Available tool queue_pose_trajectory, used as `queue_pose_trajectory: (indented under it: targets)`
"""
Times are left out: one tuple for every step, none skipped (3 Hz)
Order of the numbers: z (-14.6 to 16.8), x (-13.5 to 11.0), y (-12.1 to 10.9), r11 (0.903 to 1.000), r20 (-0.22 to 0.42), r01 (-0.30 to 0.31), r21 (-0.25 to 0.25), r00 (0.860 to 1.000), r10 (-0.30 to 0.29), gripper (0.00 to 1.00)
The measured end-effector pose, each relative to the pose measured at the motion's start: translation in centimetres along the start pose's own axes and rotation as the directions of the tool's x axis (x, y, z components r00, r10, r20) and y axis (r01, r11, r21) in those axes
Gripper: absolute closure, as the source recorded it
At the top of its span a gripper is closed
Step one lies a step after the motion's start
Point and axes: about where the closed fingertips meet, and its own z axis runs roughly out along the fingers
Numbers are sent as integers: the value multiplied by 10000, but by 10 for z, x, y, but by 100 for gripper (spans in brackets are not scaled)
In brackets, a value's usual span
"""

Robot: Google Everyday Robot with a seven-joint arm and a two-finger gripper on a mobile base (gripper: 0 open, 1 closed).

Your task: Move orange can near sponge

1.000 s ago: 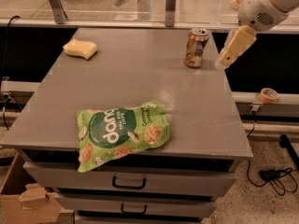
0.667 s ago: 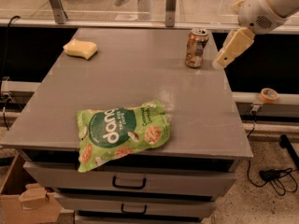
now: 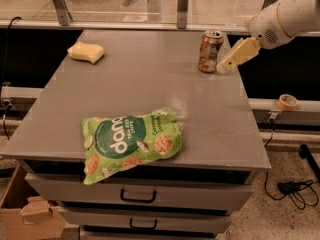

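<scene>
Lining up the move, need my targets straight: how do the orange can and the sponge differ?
The orange can stands upright, a copper-orange cylinder with a silver top; the sponge lies flat, a pale-yellow block. On the table, the orange can is at the far right, the sponge at the far left. The gripper hangs just right of the orange can, far from the sponge. Both rest on the grey tabletop.

There's the smooth white rounded arm (image 3: 295, 11), dotted grille (image 3: 272, 35) near its end, and a cream wedge-shaped gripper (image 3: 225, 66) at the worktop's (image 3: 150, 84) right edge.
</scene>
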Motion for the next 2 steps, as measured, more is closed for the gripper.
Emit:
queue_pose_trajectory:
  targets:
    - [29,2,-11,9969,1002,-785,-45,9919,786,0]
    - [58,1,-26,9905,1999,-1377,-17,9704,1353,0]
